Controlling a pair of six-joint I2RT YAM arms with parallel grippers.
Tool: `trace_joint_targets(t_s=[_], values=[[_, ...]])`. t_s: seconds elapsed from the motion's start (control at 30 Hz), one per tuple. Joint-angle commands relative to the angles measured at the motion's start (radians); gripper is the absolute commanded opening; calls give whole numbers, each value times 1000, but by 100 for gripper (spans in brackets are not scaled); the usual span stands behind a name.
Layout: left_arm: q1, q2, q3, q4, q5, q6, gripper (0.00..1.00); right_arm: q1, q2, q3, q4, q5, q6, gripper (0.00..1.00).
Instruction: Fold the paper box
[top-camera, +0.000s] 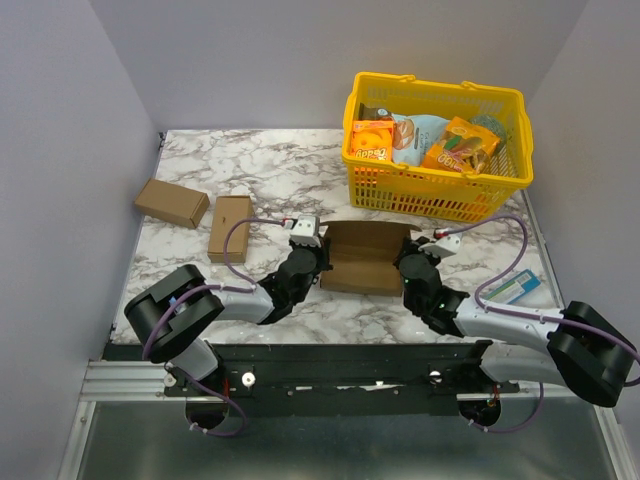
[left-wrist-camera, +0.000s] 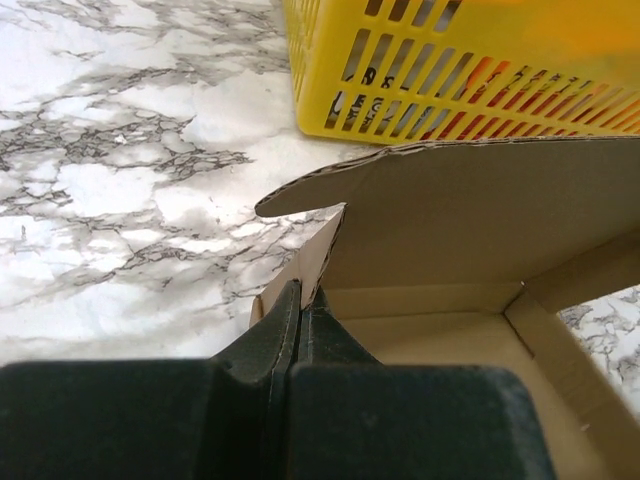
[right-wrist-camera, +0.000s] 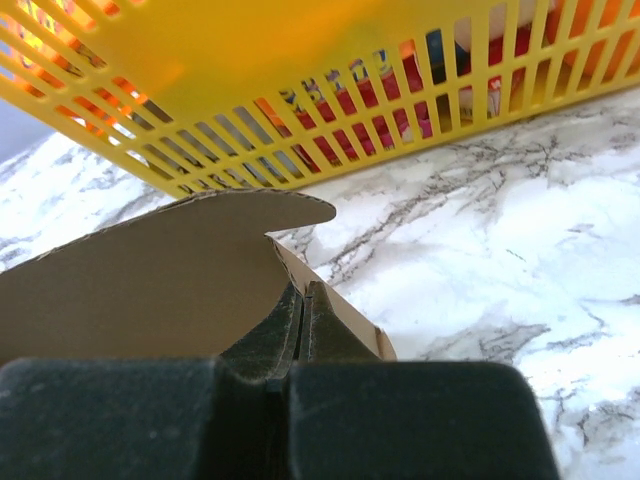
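The paper box (top-camera: 362, 258) is plain brown cardboard, open-topped, in the middle of the table in front of the basket, its lid flap raised at the back. My left gripper (top-camera: 313, 258) is shut on the box's left side wall; in the left wrist view its fingers (left-wrist-camera: 300, 300) pinch the thin wall edge of the box (left-wrist-camera: 470, 220). My right gripper (top-camera: 407, 262) is shut on the box's right side wall; in the right wrist view its fingers (right-wrist-camera: 303, 300) clamp the wall beside the lid flap (right-wrist-camera: 150, 270).
A yellow plastic basket (top-camera: 437, 185) with snack packs stands just behind the box, seen close in both wrist views (left-wrist-camera: 450, 70) (right-wrist-camera: 300, 90). Two smaller cardboard boxes (top-camera: 172, 202) (top-camera: 229, 228) lie at the left. A blue-white packet (top-camera: 516, 288) lies at the right.
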Motion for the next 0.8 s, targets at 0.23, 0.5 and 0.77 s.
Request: trace_joint_targets(t_s=[0.23, 0.5, 0.77], values=[[-83, 18, -73, -161, 46, -110, 0, 72, 14, -1, -378, -77, 265, 1], [-105, 2, -86, -192, -19, -93, 0, 78, -85, 0, -484, -102, 265, 18], [-131, 38, -87, -179, -92, -59, 0, 89, -309, -67, -538, -250, 155, 67]])
